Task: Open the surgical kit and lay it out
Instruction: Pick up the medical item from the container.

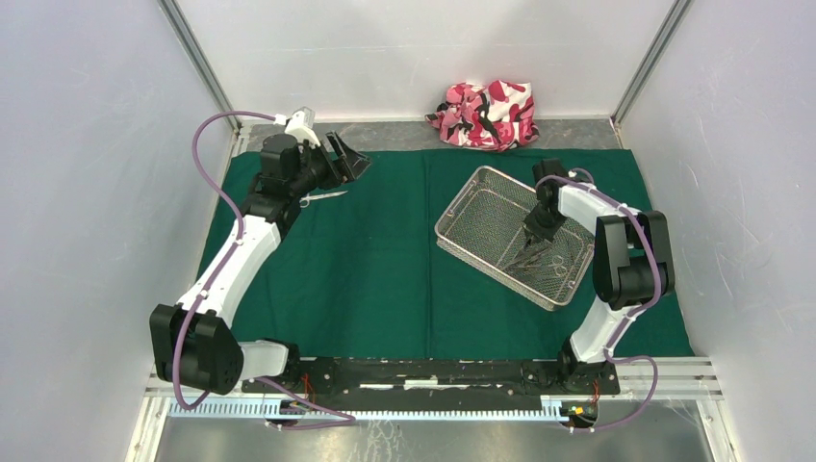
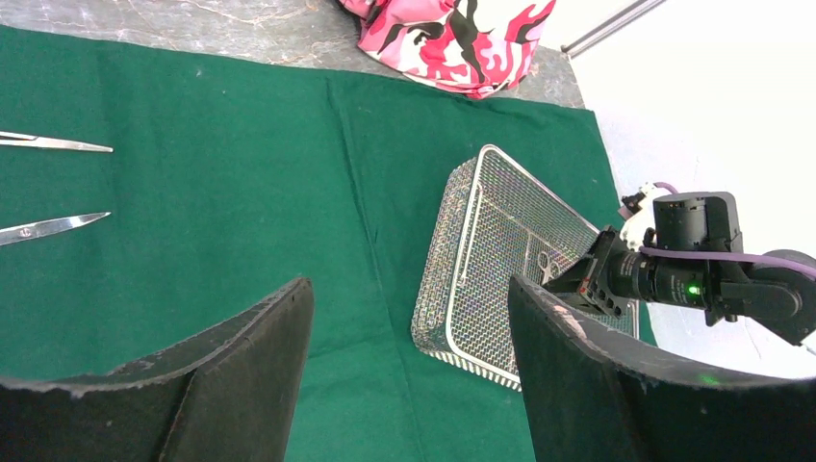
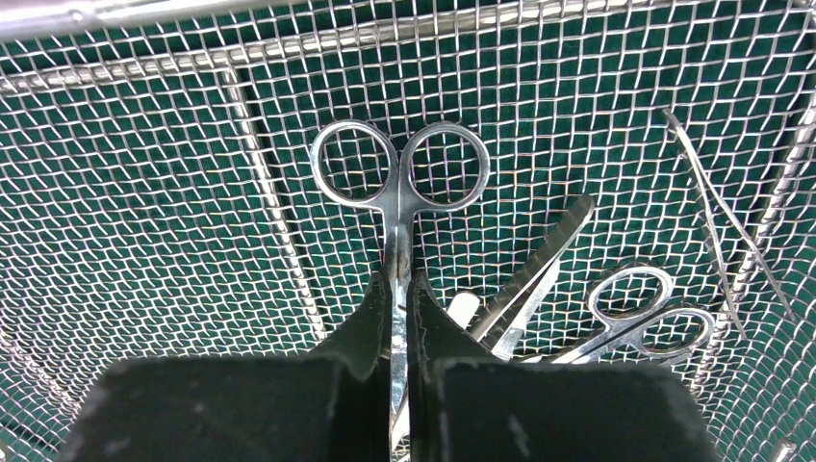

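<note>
The left arm (image 1: pixel 236 260) reaches far forward along the left side, and its wrist turns to the right. The left gripper (image 1: pixel 348 159) stands wide open, both fingers (image 2: pixel 241 375) spread apart, with nothing between them. The right arm (image 1: pixel 616 269) is bent; its forearm goes forward and to the left. The right gripper (image 1: pixel 532 229) points down, its fingers (image 3: pixel 370 322) closed tight on scissors (image 3: pixel 399 178), just below the rings.

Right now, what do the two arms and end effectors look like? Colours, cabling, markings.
The left arm and right arm match: white link shells, black joint housings, a purple cable looping along each. The left end effector and right end effector are black, each with two broad tapering fingers, edges scuffed. A green light glows on the right wrist. No lettering legible.
</note>
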Controlling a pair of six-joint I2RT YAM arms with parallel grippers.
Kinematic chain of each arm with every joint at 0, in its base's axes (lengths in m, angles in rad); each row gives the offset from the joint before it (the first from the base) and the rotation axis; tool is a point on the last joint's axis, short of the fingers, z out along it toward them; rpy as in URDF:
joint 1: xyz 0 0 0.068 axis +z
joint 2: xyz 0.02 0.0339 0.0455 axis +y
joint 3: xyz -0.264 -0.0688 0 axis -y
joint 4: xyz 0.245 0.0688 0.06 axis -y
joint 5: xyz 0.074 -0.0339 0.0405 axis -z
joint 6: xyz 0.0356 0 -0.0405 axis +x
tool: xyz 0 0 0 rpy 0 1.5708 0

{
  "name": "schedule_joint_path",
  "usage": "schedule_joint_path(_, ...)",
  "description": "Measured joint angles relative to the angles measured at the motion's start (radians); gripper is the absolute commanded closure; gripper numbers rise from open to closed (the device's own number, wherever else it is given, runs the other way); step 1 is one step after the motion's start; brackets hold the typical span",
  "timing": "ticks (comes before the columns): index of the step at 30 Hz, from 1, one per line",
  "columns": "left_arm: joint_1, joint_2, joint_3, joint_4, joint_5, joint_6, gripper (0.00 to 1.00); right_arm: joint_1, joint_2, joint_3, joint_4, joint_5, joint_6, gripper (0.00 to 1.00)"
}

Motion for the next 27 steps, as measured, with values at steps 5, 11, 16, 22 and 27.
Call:
schedule_joint_path(5, 0.0, 0.0, -0.01, 0.001, -0.006, 0.003, 0.19, 0.0, -0.003, 0.007, -0.008, -0.003, -0.01, 1.0)
schedule_joint_path(11, 0.0, 0.001, -0.014, 0.002, 0.0, 0.015, 0.18, 0.0, -0.099, -0.093, 0.099, -0.024, -0.104, 1.0)
schedule_joint_path(16, 0.0, 0.021, -0.032, 0.056, 0.071, 0.006, 0.19, 0.005, -0.22, -0.219, 0.287, -0.089, -0.273, 1.0)
schedule_joint_path(22, -0.04, 0.084, -0.158, 0.254, 0.222, -0.132, 0.2, 0.007, -0.42, -0.387, 0.514, -0.183, -0.474, 1.0)
schedule_joint_path(27, -0.199, 0.137, -0.2, 0.374, 0.244, -0.207, 0.2, 0.009, -0.528, -0.428, 0.631, -0.226, -0.565, 1.0)
